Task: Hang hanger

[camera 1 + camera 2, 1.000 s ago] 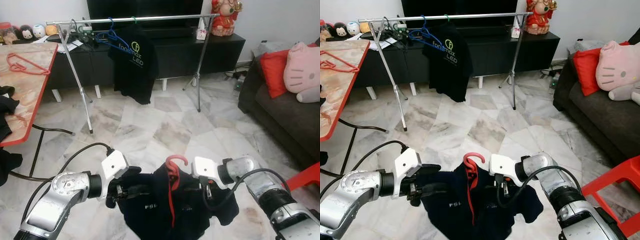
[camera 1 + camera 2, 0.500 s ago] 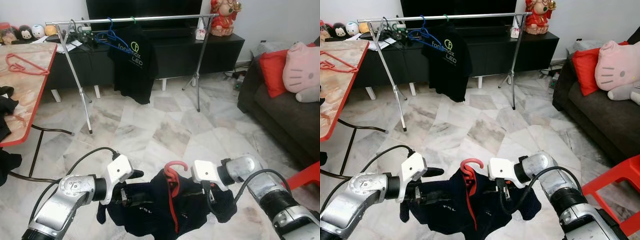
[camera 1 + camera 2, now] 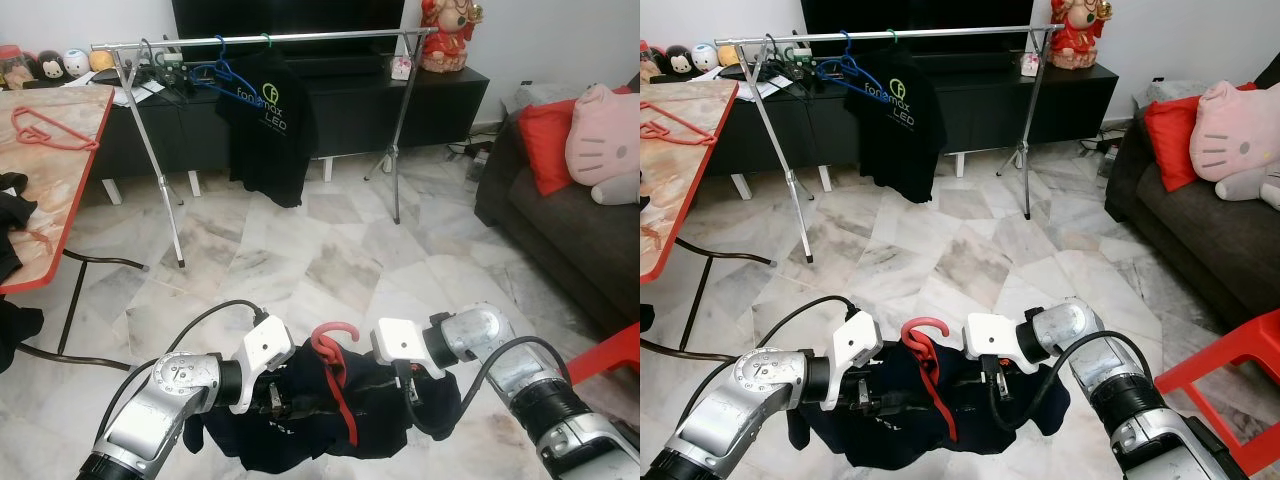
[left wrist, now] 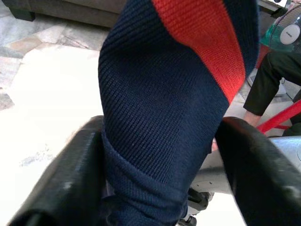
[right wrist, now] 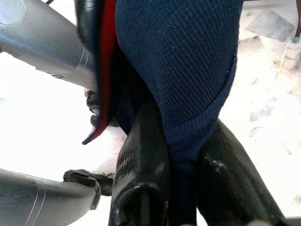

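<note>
A navy shirt (image 3: 300,425) with a red stripe sits on a red hanger, whose hook (image 3: 333,338) sticks up between my two arms, low over the floor. My left gripper (image 3: 283,400) is open around the shirt's left side; the wrist view has navy and red cloth (image 4: 164,94) packed between its fingers (image 4: 61,183). My right gripper (image 3: 415,405) is shut on the right side, its fingers (image 5: 141,165) pinching a navy fold (image 5: 188,70). The cloth hides both grippers' fingertips in the eye views. Far ahead stands a clothes rack, its silver rail (image 3: 320,37) carrying a black T-shirt (image 3: 265,125) and a blue hanger (image 3: 225,72).
A red-edged table (image 3: 40,200) at the left carries a red hanger (image 3: 45,130) and dark clothes. A black TV cabinet (image 3: 380,100) stands behind the rack. A dark sofa (image 3: 560,220) with a pink plush (image 3: 605,140) and a red chair (image 3: 610,355) are at the right. Marble floor (image 3: 330,250) lies between.
My two grippers have come closer together, the left one moving inward most. The shirt now hangs bunched between them, and the hook has shifted a little to the left.
</note>
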You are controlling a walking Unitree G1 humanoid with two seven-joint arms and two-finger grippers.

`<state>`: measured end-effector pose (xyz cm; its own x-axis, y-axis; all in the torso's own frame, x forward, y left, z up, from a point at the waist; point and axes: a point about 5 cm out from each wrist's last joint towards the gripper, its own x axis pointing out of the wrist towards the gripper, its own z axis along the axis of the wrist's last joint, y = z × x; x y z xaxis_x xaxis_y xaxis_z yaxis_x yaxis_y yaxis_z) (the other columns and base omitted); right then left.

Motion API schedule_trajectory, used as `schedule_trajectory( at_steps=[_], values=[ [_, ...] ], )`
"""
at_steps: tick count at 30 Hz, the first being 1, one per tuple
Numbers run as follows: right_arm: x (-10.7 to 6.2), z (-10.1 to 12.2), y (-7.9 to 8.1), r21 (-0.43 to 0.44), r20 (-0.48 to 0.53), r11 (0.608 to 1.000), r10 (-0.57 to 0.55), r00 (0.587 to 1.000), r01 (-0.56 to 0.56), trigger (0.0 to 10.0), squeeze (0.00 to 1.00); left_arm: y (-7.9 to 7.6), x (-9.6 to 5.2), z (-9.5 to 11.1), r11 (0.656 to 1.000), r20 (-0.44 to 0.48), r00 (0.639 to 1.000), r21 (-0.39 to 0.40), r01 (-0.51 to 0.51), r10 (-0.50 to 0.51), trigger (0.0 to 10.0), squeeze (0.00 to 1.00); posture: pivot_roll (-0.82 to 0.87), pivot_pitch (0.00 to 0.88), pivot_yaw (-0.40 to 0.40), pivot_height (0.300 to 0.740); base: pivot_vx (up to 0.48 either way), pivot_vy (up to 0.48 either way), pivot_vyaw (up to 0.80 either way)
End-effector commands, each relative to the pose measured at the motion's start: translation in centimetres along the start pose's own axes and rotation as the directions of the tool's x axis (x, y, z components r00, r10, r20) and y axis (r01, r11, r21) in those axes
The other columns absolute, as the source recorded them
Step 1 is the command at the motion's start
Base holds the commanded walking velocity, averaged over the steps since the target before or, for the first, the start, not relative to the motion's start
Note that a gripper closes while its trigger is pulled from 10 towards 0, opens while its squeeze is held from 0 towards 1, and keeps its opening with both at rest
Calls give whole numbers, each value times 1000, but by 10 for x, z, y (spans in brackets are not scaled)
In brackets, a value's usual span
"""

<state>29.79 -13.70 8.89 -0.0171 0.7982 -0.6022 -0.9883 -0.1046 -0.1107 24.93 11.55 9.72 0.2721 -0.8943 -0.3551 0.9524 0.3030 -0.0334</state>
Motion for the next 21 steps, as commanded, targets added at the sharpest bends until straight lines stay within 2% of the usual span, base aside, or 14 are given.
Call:
schedule_trajectory(
  at_steps=[1,21],
  values=[
    [1,9,-1,-34,40,999,0,999,1,0,0,0,1,0,1000,-1,1000,3,10,-10,0,0,-16,0,-69,740,0,0,0],
    [-3,11,-3,-30,40,1000,-5,999,6,0,0,-5,-1,-10,997,-79,994,7,71,-70,0,0,-20,0,-77,740,0,0,0]
  ],
)
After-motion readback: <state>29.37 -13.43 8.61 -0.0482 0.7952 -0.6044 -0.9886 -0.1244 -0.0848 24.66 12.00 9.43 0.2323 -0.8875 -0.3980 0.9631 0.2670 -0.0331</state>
